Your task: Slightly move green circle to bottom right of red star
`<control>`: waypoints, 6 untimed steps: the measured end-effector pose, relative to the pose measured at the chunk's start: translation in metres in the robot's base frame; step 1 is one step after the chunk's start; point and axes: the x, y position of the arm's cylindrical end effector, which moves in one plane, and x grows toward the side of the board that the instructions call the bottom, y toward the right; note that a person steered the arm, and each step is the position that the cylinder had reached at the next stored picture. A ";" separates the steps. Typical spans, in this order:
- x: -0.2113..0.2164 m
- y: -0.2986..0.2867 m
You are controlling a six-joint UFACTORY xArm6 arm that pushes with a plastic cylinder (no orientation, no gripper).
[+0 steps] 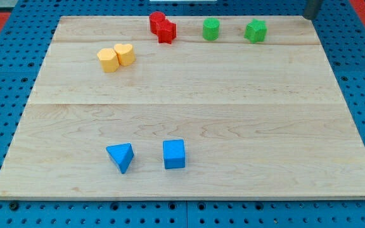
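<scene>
A small part of the robot's dark rod (pixel 312 9) shows at the view's top right corner, cut off by the upper edge. It stands just beyond the far right corner of the table (pixel 189 107). The visible piece is short, grey-black and slightly slanted. This lower end is my tip. The remainder of the arm lies outside the view.
</scene>
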 end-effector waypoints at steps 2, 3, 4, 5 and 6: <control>0.001 -0.181; 0.071 -0.200; 0.120 -0.229; 0.101 -0.192; 0.061 -0.181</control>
